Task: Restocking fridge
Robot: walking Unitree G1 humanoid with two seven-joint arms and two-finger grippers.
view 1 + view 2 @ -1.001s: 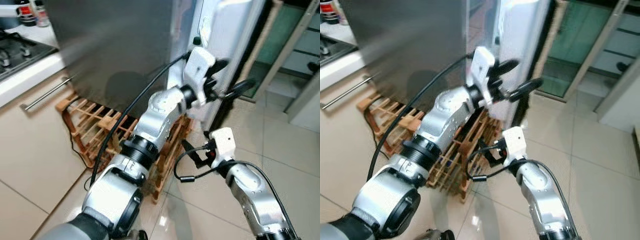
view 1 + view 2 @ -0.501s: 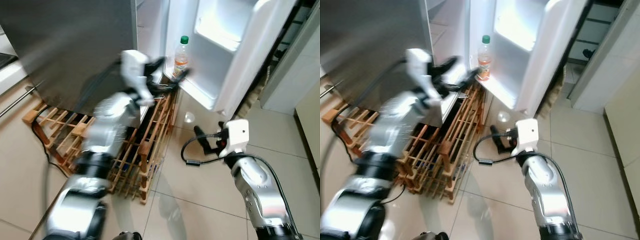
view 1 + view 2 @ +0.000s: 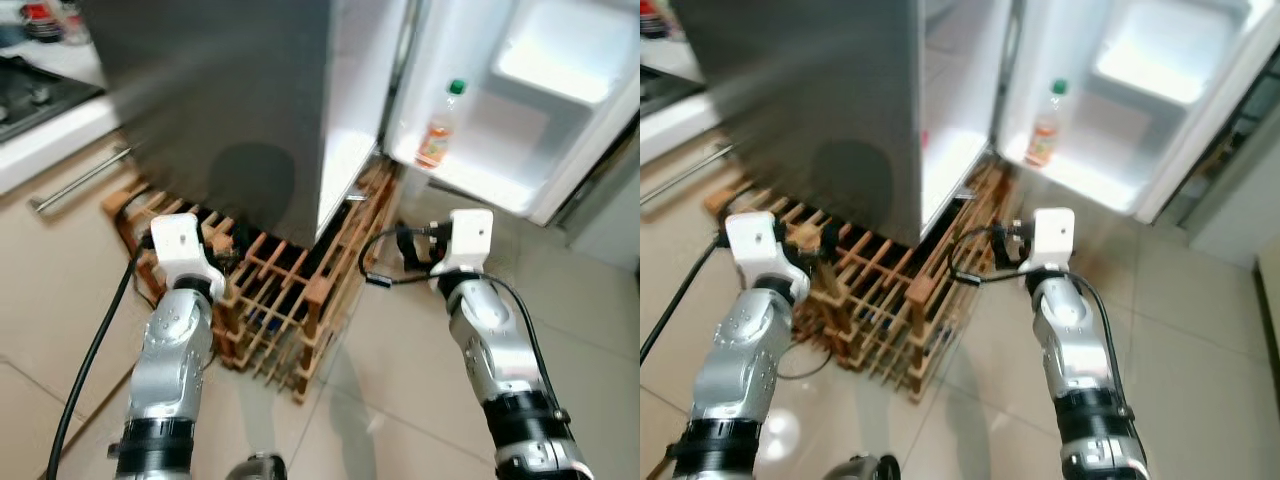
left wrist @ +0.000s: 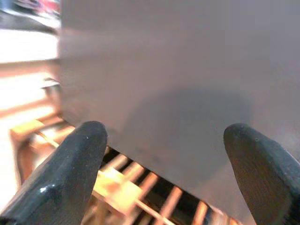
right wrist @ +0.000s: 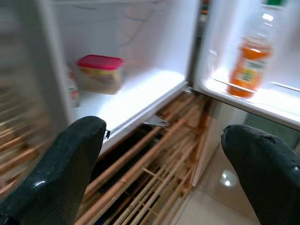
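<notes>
The fridge (image 3: 230,100) stands with its door (image 3: 560,110) swung wide open to the right. An orange drink bottle (image 3: 437,135) with a green cap stands on the door's lower shelf. On the lit bottom shelf inside sits a red-lidded container (image 5: 100,72). My left gripper (image 4: 164,140) is open and empty, held low in front of the fridge's grey side, above the wooden rack (image 3: 290,290). My right gripper (image 5: 164,138) is open and empty too, low and facing the open compartment, with its black fingers (image 3: 410,248) just short of the rack's right end.
The wooden slatted rack lies on the tiled floor (image 3: 400,400) under and before the fridge. A counter with a hob (image 3: 30,95) and a drawer handle (image 3: 80,180) is at the left. Black cables (image 3: 90,360) trail from both wrists.
My left arm has dropped from the fridge door's edge to low by the rack. The door now stands wide open. The camera view has shifted as well.
</notes>
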